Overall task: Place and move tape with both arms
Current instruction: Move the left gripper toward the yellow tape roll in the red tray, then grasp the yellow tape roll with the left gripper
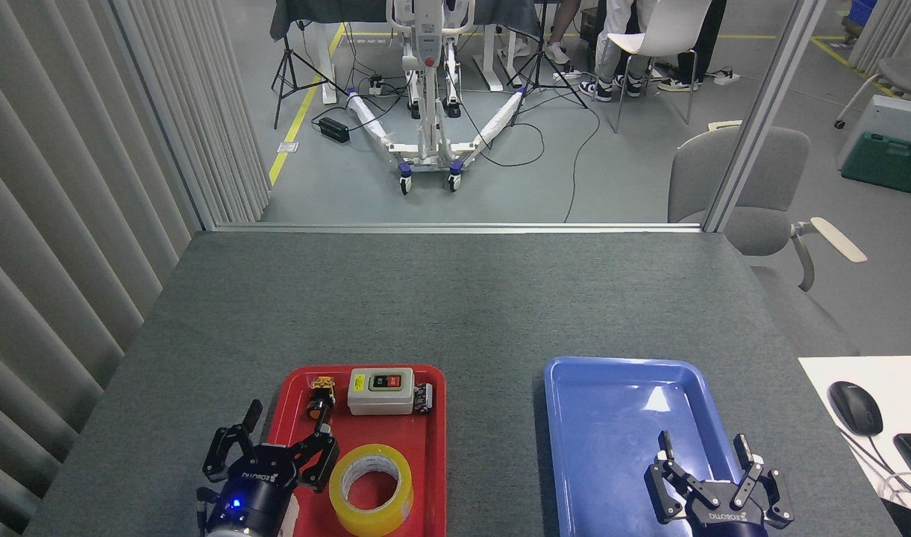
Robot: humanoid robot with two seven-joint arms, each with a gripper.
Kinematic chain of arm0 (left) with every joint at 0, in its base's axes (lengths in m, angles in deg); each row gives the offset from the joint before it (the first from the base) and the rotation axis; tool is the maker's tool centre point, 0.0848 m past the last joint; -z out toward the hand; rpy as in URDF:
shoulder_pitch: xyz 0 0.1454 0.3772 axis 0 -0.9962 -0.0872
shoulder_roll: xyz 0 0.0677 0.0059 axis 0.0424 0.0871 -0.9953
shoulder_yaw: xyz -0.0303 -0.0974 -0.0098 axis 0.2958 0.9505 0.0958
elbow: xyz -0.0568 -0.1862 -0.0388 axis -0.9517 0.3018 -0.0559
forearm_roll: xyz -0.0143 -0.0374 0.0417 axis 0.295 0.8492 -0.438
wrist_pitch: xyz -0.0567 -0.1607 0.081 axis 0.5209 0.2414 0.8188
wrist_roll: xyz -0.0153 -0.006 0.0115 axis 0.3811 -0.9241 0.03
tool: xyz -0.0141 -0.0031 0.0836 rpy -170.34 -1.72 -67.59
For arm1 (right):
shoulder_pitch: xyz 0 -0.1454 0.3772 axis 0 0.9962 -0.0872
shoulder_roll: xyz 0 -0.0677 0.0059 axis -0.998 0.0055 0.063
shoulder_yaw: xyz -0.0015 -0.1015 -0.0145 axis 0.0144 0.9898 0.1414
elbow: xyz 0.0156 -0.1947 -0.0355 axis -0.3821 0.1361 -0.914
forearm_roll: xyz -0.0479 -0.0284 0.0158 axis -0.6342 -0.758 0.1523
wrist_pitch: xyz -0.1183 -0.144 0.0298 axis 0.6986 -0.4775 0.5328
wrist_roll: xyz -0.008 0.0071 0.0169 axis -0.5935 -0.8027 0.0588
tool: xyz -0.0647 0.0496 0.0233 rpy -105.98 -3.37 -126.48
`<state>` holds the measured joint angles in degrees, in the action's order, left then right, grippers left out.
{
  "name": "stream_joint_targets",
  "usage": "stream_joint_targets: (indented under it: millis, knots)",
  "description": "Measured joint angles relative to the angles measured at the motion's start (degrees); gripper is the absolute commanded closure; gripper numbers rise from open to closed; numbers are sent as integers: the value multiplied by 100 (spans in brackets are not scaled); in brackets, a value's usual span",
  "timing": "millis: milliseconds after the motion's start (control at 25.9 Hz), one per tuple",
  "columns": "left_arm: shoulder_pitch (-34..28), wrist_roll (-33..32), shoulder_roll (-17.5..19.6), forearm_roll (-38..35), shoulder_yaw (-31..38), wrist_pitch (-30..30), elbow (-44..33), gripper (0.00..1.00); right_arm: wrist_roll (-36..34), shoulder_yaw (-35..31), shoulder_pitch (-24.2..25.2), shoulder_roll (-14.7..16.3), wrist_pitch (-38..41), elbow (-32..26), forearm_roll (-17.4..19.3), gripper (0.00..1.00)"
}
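A grey felt-covered table (455, 298) is seen below an open workshop floor. The left black claw gripper (287, 441) is spread wide, empty, one finger just beside the wide roll of translucent yellow packing tape (371, 489), which lies flat, hole upward, in the red plastic tray (429, 447). The right black claw gripper (707, 455) is held open, empty, over the blue plastic tray (574, 418)

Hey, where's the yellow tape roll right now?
In the head view, the tape lies flat at the near end of the red tray, beside the left hand.
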<state>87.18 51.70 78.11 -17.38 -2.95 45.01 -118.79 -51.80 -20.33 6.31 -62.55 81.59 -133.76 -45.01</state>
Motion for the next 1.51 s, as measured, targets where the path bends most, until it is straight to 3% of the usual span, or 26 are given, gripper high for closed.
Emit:
stream_joint_targets:
  millis: [502, 850, 1197, 1506]
  knots:
    - [-12, 153, -58, 19, -62, -484, -79, 0, -64, 3, 0, -94, -39, 0, -3, 0]
    - [67, -108, -73, 166, -55, -437, -156, 0, -72, 5, -6, -86, -40, 0, -4, 0]
    - [514, -1805, 54, 850, -47, 500, -179, 0, -87, 7, -9, -69, 8, 0, -4, 0]
    - [1100, -5307, 311, 907, -476, 915, -307, 0, -87, 8, -9, -62, 10, 0, -4, 0]
